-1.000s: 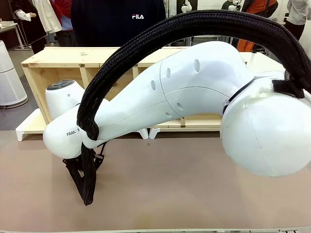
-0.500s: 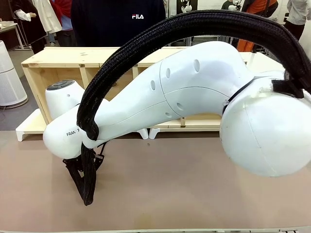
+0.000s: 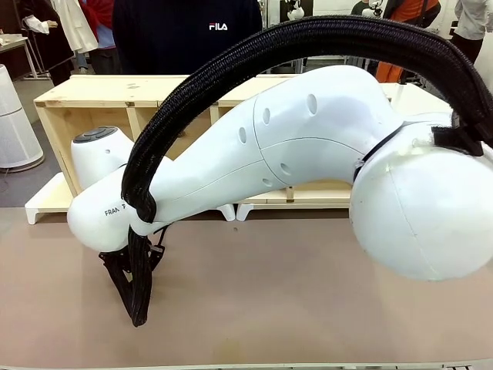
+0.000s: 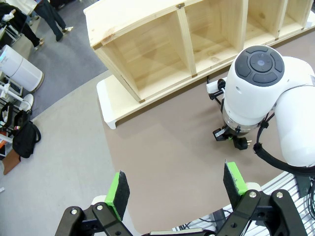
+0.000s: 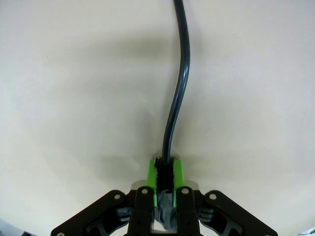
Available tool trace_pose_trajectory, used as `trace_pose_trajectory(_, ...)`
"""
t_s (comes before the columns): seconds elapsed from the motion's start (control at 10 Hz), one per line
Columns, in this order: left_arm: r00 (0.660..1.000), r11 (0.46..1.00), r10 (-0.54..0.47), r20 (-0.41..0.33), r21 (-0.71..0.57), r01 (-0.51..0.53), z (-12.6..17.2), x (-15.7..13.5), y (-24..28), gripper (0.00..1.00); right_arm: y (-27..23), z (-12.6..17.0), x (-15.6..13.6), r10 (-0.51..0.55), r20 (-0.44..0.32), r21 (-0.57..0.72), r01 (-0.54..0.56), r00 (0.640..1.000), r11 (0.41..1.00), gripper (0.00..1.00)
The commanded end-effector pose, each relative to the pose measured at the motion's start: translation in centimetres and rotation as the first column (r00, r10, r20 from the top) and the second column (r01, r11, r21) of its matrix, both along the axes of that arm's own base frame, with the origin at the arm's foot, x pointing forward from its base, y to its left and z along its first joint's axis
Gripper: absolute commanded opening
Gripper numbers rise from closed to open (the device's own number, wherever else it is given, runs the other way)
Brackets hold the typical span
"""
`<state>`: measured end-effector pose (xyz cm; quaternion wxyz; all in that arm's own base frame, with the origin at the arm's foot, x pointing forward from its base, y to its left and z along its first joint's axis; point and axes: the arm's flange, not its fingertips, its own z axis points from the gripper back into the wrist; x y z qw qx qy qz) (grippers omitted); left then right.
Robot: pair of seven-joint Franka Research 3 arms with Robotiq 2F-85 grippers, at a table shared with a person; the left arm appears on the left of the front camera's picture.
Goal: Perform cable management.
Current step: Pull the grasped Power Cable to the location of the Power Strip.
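One long white robot arm [image 3: 308, 146] is stretching across the brown table [image 3: 308, 308] from right to near left in the front view, dipping down in front of the pale wooden shelf [image 3: 115, 92]. Left wrist view now: the left gripper [image 4: 177, 184] is hovering over the table, spread wide, gripping nothing. Right wrist view: the right gripper [image 5: 165, 172] is pinching the thin glossy black cable [image 5: 179, 83], which is snaking away.

Robotics lab: a white robot arm [image 3: 308, 146] stretches over a brown worktop [image 3: 308, 308] by a raw wooden shelf [image 3: 77, 92]; a person [image 3: 185, 35] and an air purifier [image 3: 11, 131] stand on the grey floor [image 4: 59, 137] beyond.
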<state>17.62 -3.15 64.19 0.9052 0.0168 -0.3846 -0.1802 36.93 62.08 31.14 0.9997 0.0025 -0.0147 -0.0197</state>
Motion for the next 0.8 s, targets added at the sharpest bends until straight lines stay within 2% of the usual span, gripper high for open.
trace_pose_trajectory(0.0, 1.000, 1.000, -0.003, -0.002, 0.000, 0.003, 0.0, 0.0, 0.1, 1.00, -0.8, 2.0, -1.4, -0.004, -0.008, -0.021, 0.004, 1.000, 1.000, 0.15)
trace_pose_trajectory(0.3, 1.000, 1.000, -0.003, -0.002, 0.000, 0.003, 0.0, 0.0, 0.1, 1.00, -3.5, 4.7, -3.6, -0.028, -0.007, 0.006, 0.028, 1.000, 1.000, 0.15)
trace_pose_trajectory(0.7, 1.000, 1.000, -0.003, -0.002, 0.000, 0.003, 0.0, 0.0, 0.1, 1.00, -7.4, 6.5, -5.4, -0.089, -0.023, -0.007, 0.088, 0.996, 0.996, 0.15)
